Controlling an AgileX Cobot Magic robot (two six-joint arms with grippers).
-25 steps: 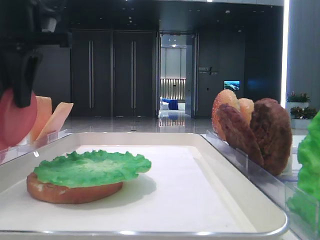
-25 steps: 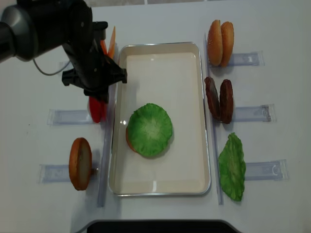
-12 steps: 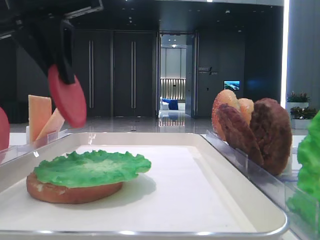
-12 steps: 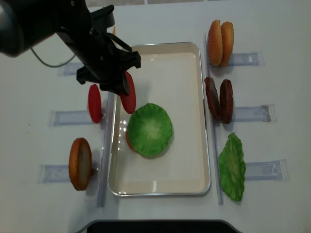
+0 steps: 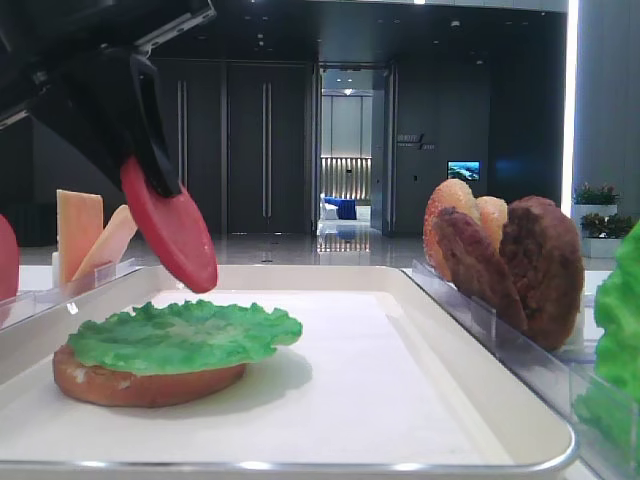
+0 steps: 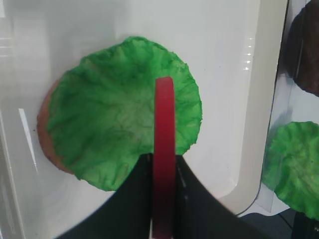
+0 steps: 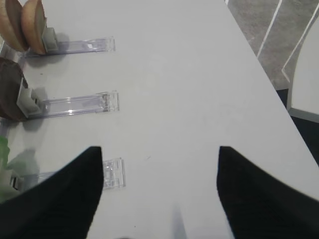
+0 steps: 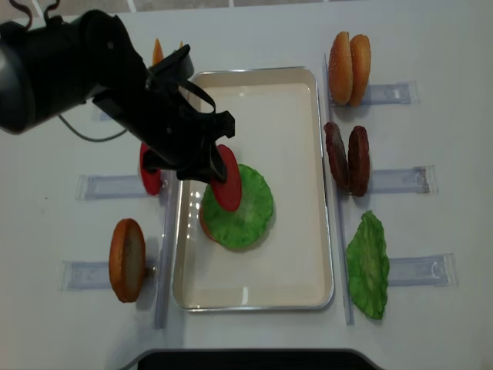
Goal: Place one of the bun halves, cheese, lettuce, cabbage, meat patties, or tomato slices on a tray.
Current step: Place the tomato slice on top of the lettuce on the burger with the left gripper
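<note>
Red and round, a tomato slice is pinched on its edge by the left gripper, up in the air over the lettuce. The lettuce lies flat on a bun half in the white tray. The right gripper has its fingers spread wide, holding nothing, over the table.

A: What lies on the white table besides the food?

B: Narrow clear plastic holders rest flat on it, in a column along each side.

A: And behind it?

B: The low view shows a dim hall with tall dark double doors, a lit corridor beyond, a small glowing screen and potted plants at the right
</note>
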